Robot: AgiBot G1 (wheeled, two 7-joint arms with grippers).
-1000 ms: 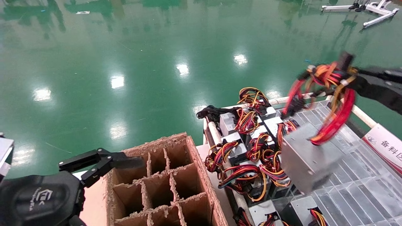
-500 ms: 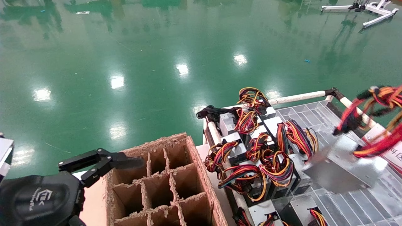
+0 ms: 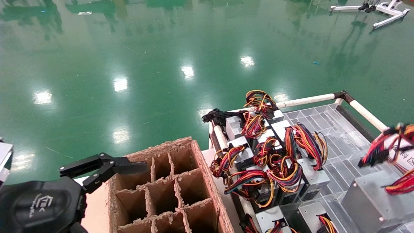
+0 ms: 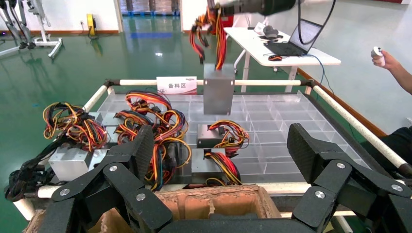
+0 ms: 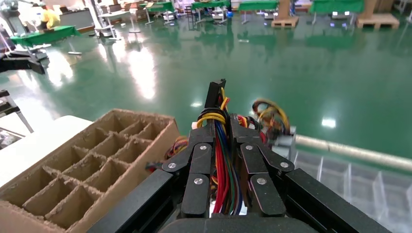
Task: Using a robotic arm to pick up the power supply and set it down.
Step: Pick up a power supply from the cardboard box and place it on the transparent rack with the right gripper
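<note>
The clear tray (image 3: 326, 121), divided into compartments and railed with white tubing, takes the right of the head view; its near-left compartments are packed with other supplies (image 3: 258, 152) and their wires, the far-right ones are bare. To its left stands the cardboard crate (image 3: 168, 187) of empty cells. The supply (image 3: 372, 197) — a grey metal box — hangs at the right edge of the head view, above the tray's bare part and near a white placard (image 4: 177, 85) on the rail; the left wrist view shows it clear of the tray floor, dangling from its harness (image 5: 224, 160). The right end effector (image 5: 224, 145) is closed on that wire bundle, not on the casing, as its own camera shows. The left end effector (image 3: 106, 168) is parked beside the crate's far-left corner, fingers spread wide and empty. Judgement: a load carried by its wires will swing and twist, so the carry should be slow, the box allowed to settle before lowering, and the release made only once its base rests flat. Against one second earlier, the supply has travelled from over the tray's middle toward the right edge and sits lower in view; the left arm has not moved.
</note>
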